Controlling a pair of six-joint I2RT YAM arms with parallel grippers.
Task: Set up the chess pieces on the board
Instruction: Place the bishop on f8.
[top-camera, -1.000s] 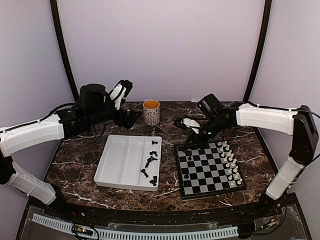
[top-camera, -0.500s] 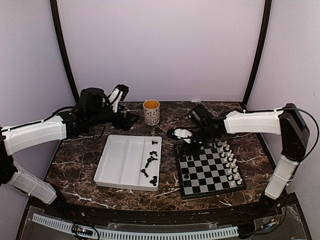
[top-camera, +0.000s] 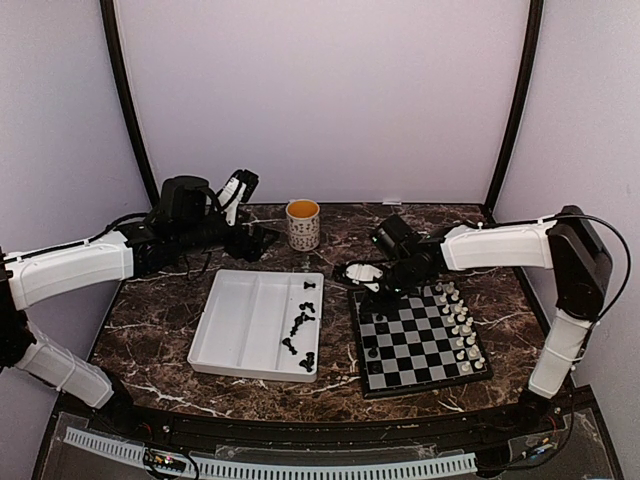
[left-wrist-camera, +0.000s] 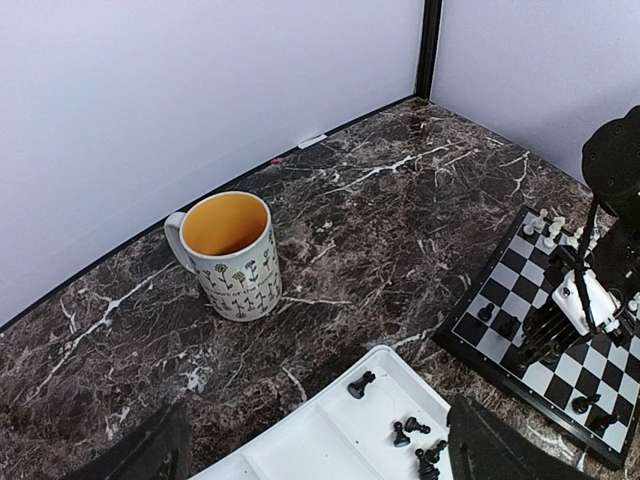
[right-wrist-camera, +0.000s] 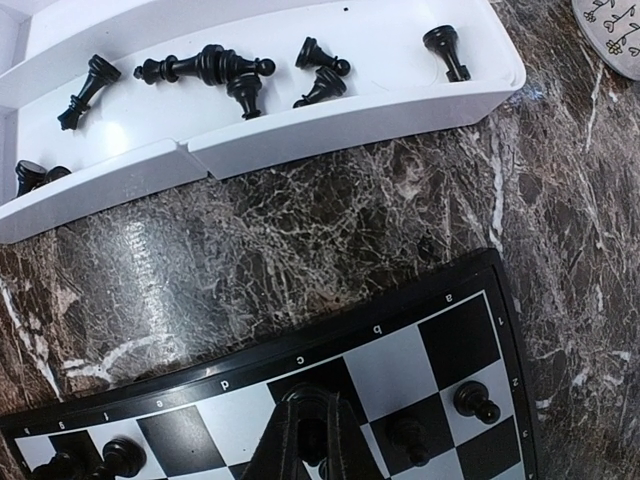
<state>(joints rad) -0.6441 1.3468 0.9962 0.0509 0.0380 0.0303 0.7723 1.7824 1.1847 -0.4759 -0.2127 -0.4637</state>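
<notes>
The board (top-camera: 415, 345) lies at the right front, with white chess pieces (top-camera: 460, 325) along its right side and a few black ones (top-camera: 372, 352) on its left. My right gripper (top-camera: 378, 290) hangs over the board's far left corner. In the right wrist view it (right-wrist-camera: 315, 412) is shut on a black chess piece (right-wrist-camera: 316, 440) just above a dark edge square of the board (right-wrist-camera: 300, 362). Several black pieces (top-camera: 302, 325) lie in the white tray (top-camera: 245, 320). My left gripper (top-camera: 255, 240) stands open above the tray's far edge (left-wrist-camera: 330, 440), holding nothing.
A flower-patterned mug (top-camera: 303, 224) with an orange inside stands behind the tray, upright on the dark marble table (left-wrist-camera: 233, 255). The tray's pieces (right-wrist-camera: 205, 65) lie toppled in its compartment nearest the board. Purple walls close in the back and sides.
My right arm has lowered its shut gripper over the board's far left corner. The left arm has barely shifted, and its jaws have narrowed slightly while staying open.
</notes>
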